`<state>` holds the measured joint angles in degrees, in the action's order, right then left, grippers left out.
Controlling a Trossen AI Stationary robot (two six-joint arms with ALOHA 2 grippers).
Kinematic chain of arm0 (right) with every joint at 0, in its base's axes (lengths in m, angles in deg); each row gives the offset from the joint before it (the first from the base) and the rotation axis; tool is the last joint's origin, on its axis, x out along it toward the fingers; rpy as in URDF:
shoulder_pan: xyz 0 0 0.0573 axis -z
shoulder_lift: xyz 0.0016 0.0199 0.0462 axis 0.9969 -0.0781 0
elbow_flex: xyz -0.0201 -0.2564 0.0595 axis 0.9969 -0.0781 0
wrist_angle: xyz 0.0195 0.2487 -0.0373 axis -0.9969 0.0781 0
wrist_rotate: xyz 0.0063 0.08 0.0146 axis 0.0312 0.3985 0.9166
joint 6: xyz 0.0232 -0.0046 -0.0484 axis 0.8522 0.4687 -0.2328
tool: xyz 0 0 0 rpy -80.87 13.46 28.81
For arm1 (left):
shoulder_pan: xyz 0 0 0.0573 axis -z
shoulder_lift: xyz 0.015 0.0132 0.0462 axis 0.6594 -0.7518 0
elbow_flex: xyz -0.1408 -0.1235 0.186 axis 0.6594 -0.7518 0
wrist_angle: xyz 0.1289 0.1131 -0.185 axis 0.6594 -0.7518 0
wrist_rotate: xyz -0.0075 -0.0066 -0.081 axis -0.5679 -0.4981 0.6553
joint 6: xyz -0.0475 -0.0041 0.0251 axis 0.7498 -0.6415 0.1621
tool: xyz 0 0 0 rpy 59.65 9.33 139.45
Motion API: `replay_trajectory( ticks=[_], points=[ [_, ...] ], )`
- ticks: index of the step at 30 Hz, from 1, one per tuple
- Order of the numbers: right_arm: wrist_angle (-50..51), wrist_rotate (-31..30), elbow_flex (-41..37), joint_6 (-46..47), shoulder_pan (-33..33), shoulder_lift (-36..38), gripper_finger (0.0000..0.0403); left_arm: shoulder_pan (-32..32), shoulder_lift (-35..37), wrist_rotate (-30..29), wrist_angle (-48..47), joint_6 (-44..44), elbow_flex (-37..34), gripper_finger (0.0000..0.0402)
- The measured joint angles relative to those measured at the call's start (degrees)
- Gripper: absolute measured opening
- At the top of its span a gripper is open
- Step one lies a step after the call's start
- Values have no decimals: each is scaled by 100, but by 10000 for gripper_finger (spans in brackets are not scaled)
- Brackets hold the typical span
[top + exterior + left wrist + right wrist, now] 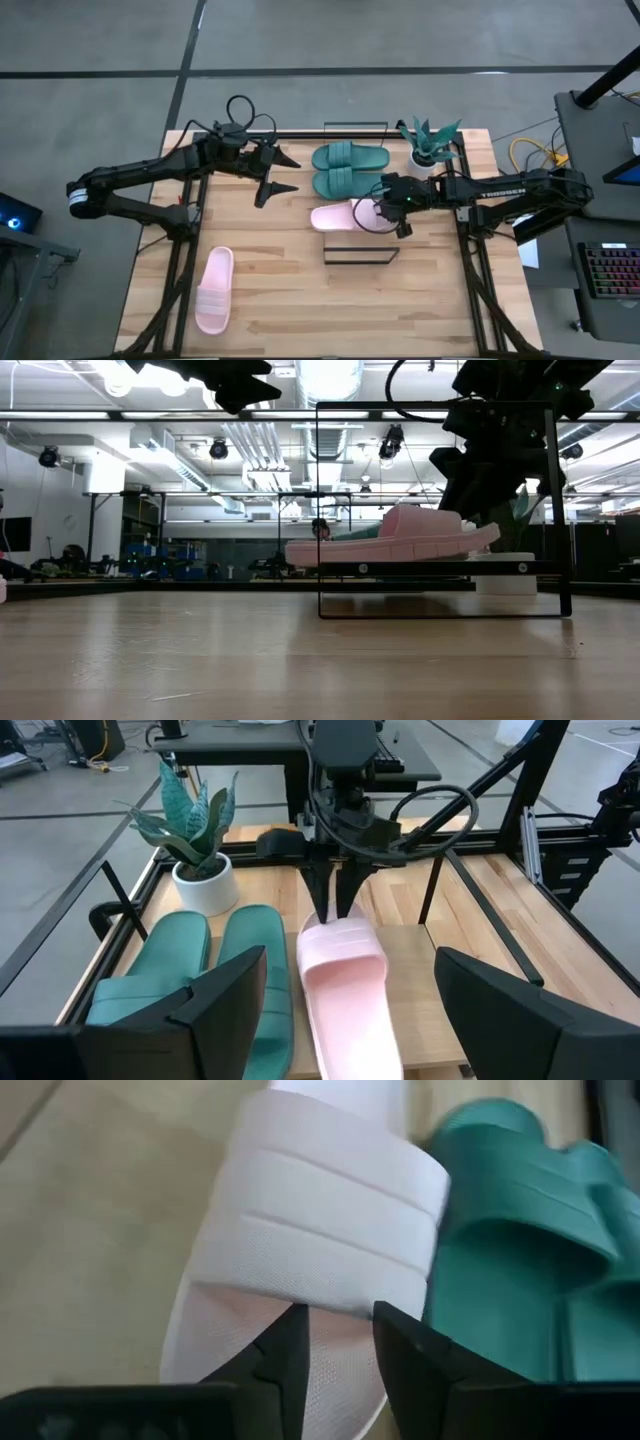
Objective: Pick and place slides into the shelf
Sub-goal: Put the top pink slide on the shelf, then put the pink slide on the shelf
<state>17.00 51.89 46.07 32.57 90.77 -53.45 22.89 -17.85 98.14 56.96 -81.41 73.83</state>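
Looking down from high, the right gripper [392, 212] sits at the toe of a pink slide [345, 216] on the shelf [400, 252], just beside two teal slides [348, 170]; the left gripper [282, 172] hangs open and empty, and another pink slide [214, 290] lies well apart on the table [300, 300]. Low view: the pink slide lies flat on the shelf. Left wrist: wide-open fingers [215, 1000] frame the scene. Right wrist: narrowly parted fingers [285, 1352] stand empty at the strap's toe-side edge.

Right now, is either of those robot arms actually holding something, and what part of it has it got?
The right gripper holds nothing, its fingers parted at the toe end of a pale pink slide, beside the two teal slides on the shelf. The left gripper is open and holds nothing.
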Motion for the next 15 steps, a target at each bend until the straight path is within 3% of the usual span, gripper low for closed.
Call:
replay_trajectory(
  ticks=[7,15],
  points=[
    [94,-641,0,344,2,6,153,0,0,1,-2,0,-4,274],
    [788,-721,126,427,2,81,215,0,0,1,-1,11,-4,274]
  ],
)
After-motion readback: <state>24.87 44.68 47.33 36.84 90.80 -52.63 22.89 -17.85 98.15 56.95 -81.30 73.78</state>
